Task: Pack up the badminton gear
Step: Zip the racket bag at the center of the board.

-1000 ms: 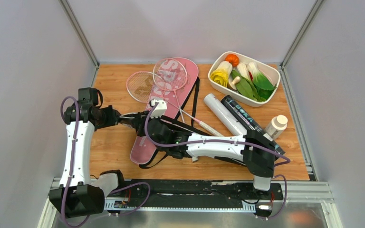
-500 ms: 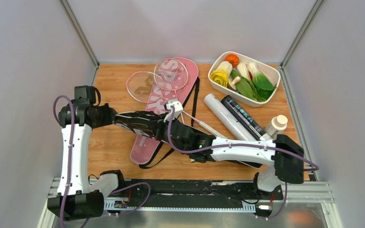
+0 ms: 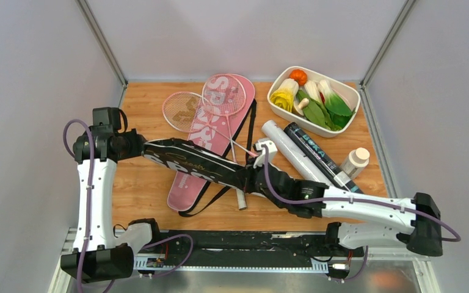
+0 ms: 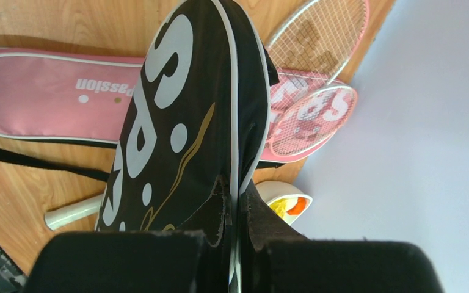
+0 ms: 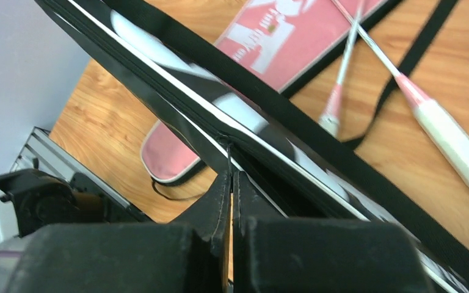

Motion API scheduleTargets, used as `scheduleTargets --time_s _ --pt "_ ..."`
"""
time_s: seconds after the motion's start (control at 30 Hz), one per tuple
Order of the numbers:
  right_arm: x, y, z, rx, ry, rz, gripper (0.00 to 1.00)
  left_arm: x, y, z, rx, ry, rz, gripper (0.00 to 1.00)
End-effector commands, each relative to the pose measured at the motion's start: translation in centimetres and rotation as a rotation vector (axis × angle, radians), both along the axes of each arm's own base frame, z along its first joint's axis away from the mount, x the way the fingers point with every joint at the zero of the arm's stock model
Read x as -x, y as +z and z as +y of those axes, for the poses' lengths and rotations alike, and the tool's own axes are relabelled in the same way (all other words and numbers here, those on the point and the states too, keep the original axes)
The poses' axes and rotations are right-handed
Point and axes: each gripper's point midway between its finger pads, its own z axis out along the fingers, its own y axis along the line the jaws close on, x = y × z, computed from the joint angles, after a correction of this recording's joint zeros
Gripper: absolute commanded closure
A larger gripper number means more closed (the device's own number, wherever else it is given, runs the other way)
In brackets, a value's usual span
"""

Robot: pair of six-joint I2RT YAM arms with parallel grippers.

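Right end effector (image 3: pixel 248 177) drawn rightward, both clamped on black "SPORT" cover (image 3: pixel 189 162), left end effector (image 3: pixel 141 148) gripping its end

A white bowl (image 3: pixel 275 102) of toy vegetables (image 3: pixel 317 104) sat at the far right corner of the wooden table (image 3: pixel 140 183), with a small white bottle (image 3: pixel 355 162) nearer, apart from it.

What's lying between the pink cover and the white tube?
In the top view, two racket shafts and the cover's black strap cross the wood between the pink cover and the white tube.
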Motion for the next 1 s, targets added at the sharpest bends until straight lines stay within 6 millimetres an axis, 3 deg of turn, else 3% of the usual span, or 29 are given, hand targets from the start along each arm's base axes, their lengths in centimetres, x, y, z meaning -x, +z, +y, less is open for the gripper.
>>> scheduleTargets --time_s 0.0,0.17,0.5,0.67,0.97 --pt "1.2 -4.9 -5.7 0.138 -0.085 0.111 1.00 -3.9 4.5 3.4 -0.128 0.095 -0.230 1.00" --pt "0.8 -5.6 -11.0 0.128 -0.289 0.159 1.00 -3.9 4.2 5.1 -0.206 0.132 -0.207 1.00" --pt "-0.9 -9.7 -21.8 0.234 -0.664 0.299 1.00 -4.4 5.4 8.8 -0.278 0.309 -0.182 1.00" --pt "-1.7 -10.7 -24.8 0.214 -0.786 0.331 1.00 -5.4 5.2 10.2 -0.312 0.348 -0.149 1.00" --pt "-2.7 -12.0 -28.4 0.137 -1.001 0.324 1.00 -5.8 3.8 13.3 -0.371 0.379 -0.099 1.00"
